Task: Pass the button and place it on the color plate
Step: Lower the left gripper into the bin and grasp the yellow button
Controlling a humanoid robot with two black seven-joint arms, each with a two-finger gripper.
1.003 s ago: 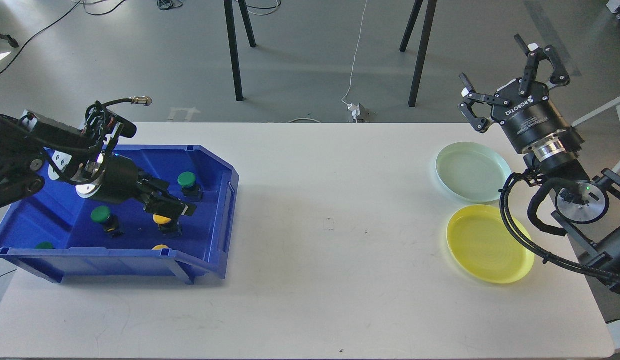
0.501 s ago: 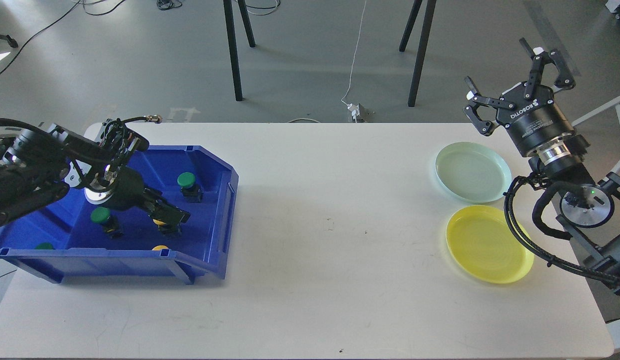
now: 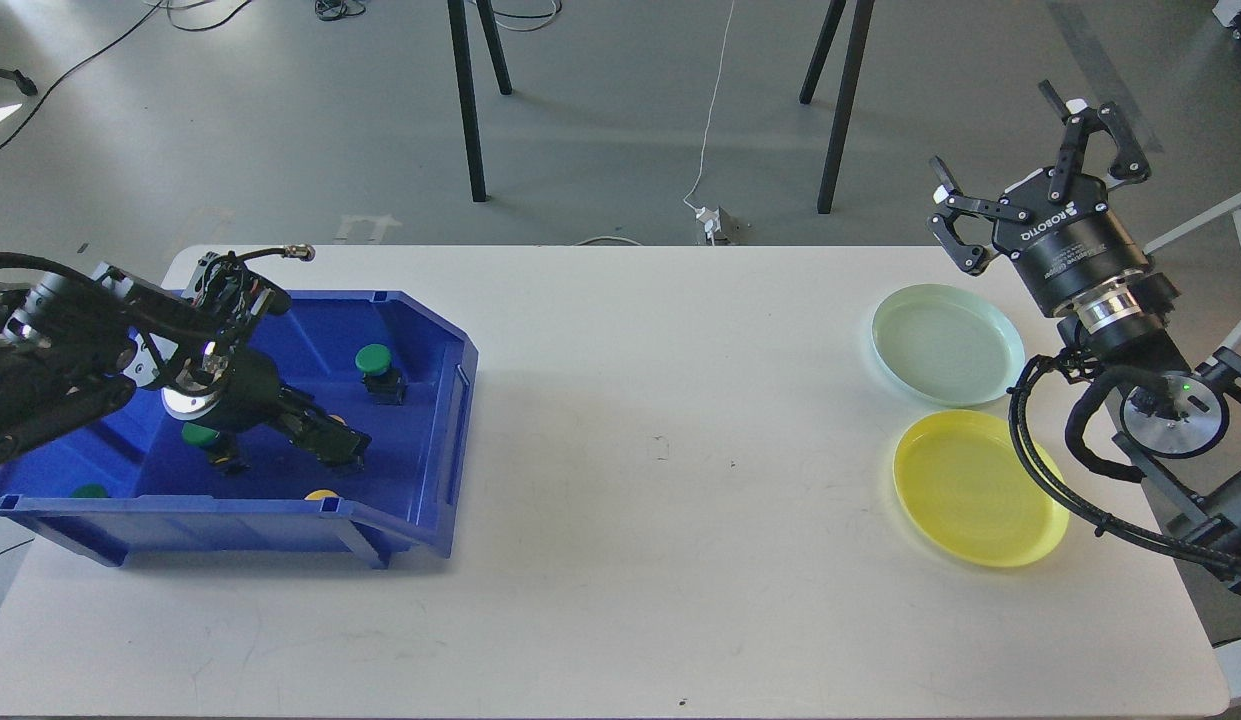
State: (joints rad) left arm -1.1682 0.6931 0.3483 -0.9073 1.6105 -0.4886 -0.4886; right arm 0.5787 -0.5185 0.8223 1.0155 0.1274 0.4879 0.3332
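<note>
A blue bin (image 3: 432, 318) on the left of the table holds several push buttons: a green one (image 3: 373, 359) at the back, a green one (image 3: 199, 435) beside my left wrist, a green one (image 3: 88, 491) and a yellow one (image 3: 322, 494) behind the front wall. My left gripper (image 3: 335, 446) is low inside the bin, over the spot where another yellow button stood; that button is hidden under the dark fingers. My right gripper (image 3: 992, 128) is open and empty, raised beyond the pale green plate (image 3: 946, 343). The yellow plate (image 3: 980, 488) lies nearer me.
The white table (image 3: 660, 450) is bare between the bin and the plates. My right arm's cables and joints (image 3: 1160, 410) hang beside the plates at the right edge. Dark stand legs (image 3: 467, 100) are on the floor beyond the table.
My left gripper has dropped lower and toward me in the bin, now covering the yellow button that showed before. My right gripper shifted slightly right and stays open.
</note>
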